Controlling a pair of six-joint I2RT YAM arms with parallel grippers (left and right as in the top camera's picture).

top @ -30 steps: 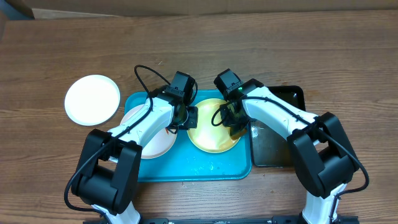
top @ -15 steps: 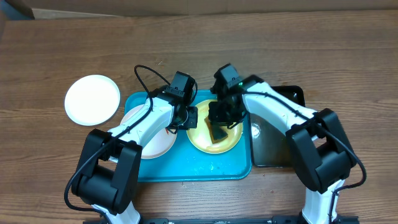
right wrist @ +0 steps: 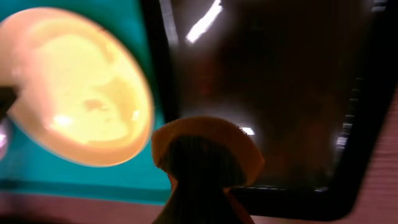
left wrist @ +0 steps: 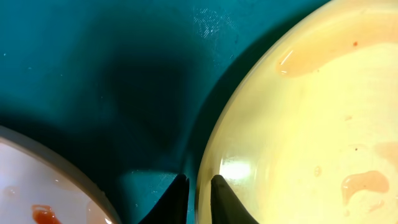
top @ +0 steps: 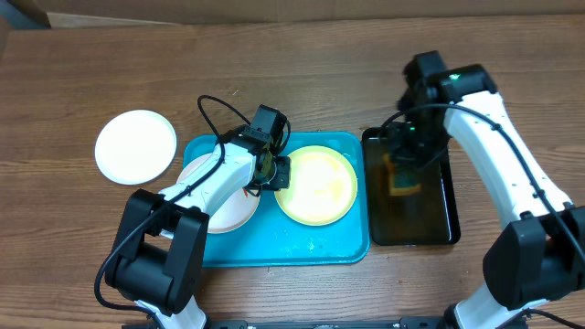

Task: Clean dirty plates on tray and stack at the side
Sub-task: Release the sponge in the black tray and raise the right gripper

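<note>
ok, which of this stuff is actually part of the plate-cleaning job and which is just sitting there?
Job: yellow plate, white plate beside it, white plate on the table, blue tray, sponge, black tray, left hand, right hand.
Lying about: tan strip at the table's far edge.

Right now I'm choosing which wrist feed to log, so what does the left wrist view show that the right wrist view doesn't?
Only left wrist: a white plate with an orange-red smear, and the left gripper slightly open around the rim of the pale yellow plate. Only right wrist: the black tray of dark liquid and the sponge in the right gripper. Both: that yellow plate and the turquoise tray.
</note>
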